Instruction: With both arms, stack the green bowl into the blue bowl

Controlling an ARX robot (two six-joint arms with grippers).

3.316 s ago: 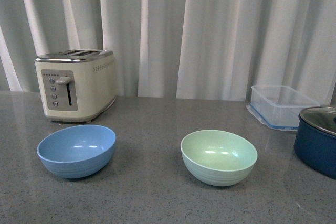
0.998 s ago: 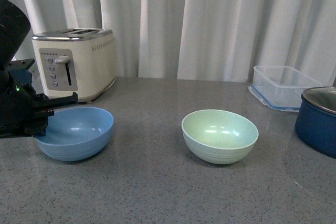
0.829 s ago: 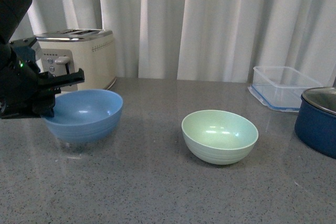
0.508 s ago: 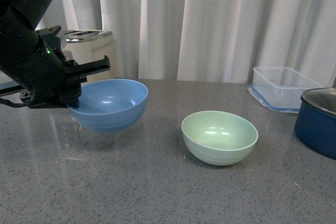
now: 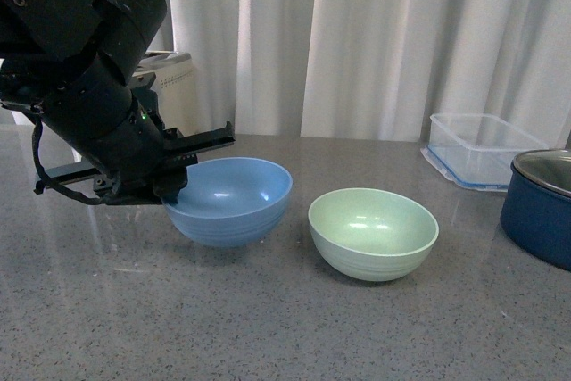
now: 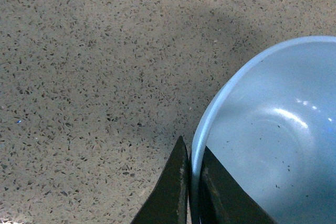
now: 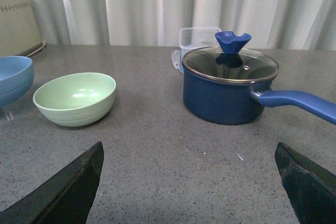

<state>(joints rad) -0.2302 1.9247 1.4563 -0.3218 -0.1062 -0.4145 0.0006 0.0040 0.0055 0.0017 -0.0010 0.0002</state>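
The light blue bowl (image 5: 232, 200) hangs just above the grey counter, left of the green bowl (image 5: 373, 232), the two rims a small gap apart. My left gripper (image 5: 175, 176) is shut on the blue bowl's left rim. In the left wrist view the rim of the blue bowl (image 6: 262, 129) runs pinched between the two dark fingers (image 6: 176, 187) of my left gripper (image 6: 192, 174). The green bowl (image 7: 75, 98) rests upright and empty on the counter. My right gripper (image 7: 190, 182) is open over bare counter, not seen in the front view. The blue bowl (image 7: 13, 80) shows at the right wrist view's edge.
A cream toaster (image 5: 174, 86) stands behind my left arm. A clear plastic container (image 5: 477, 162) sits at the back right. A dark navy pot (image 7: 226, 90) with a glass lid and long handle (image 7: 302, 103) stands right of the green bowl.
My left gripper came in, took the blue bowl by its rim, lifted it and carried it right, close to the green bowl. The green bowl has not moved.
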